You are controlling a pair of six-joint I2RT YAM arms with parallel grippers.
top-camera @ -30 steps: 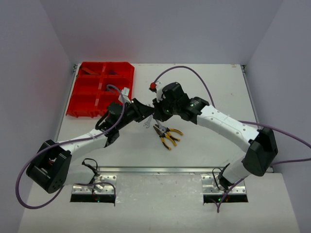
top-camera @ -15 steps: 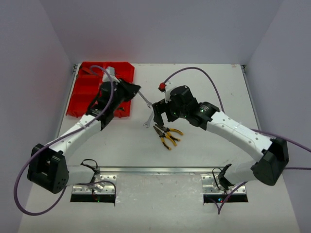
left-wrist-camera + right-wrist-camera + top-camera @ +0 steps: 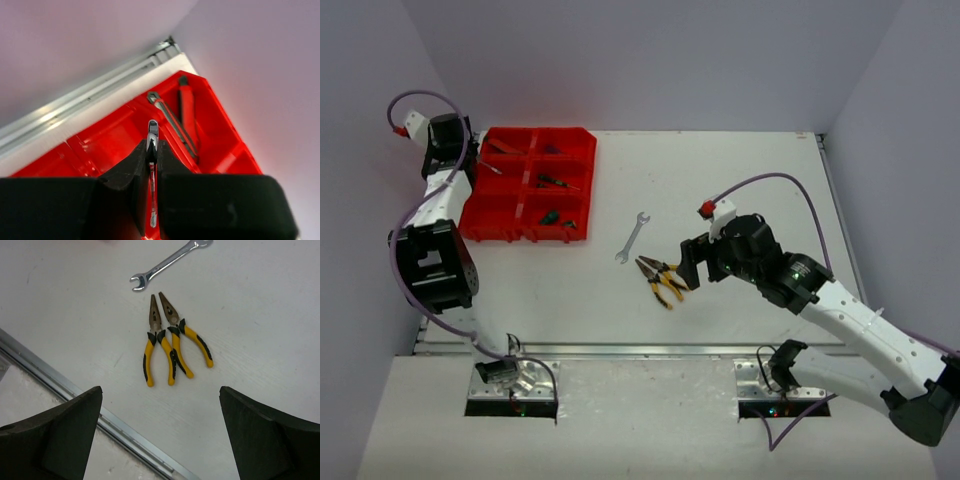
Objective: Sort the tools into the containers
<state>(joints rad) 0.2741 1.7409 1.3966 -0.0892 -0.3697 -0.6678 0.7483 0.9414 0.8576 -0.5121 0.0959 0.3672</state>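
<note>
Tagger: Left arm has swung off mid-bench to the far-left corner, and the right arm has backed toward the near right, its fingers now spread.

Checker: Top view?

Tagger: Left fingers [image 3: 470, 157] sit at the far-left edge of the red tray [image 3: 485, 215]. The held wrench [image 3: 488, 167] pokes out over the tray's left column; exact compartment unclear. Small dark-handled tools [image 3: 551, 182] lie in several compartments. A loose wrench [image 3: 632, 237] lies on the white bench [image 3: 750, 170], right of the tray and apart from it. Two yellow-black pliers [image 3: 663, 277] lie side by side just nearer than it. Right fingers [image 3: 690, 262] hover just right of the pliers.

Checker: Left wrist?

Tagger: Fingers [image 3: 125, 170] are clamped tight on the held wrench [image 3: 152, 142], its silver tip pointing out above the tray [image 3: 107, 140]. Beyond it, in one compartment, a silver tool [image 3: 170, 120] and a red-handled tool [image 3: 186, 107] lie lengthwise next to each other. Touching or not, can't tell.

Checker: Right wrist?

Tagger: Fingers [image 3: 60, 435] are wide apart with nothing between them. Below lie the pliers [image 3: 176, 330], noses pointing toward the loose wrench [image 3: 167, 262]. It's close to them but apart.
</note>
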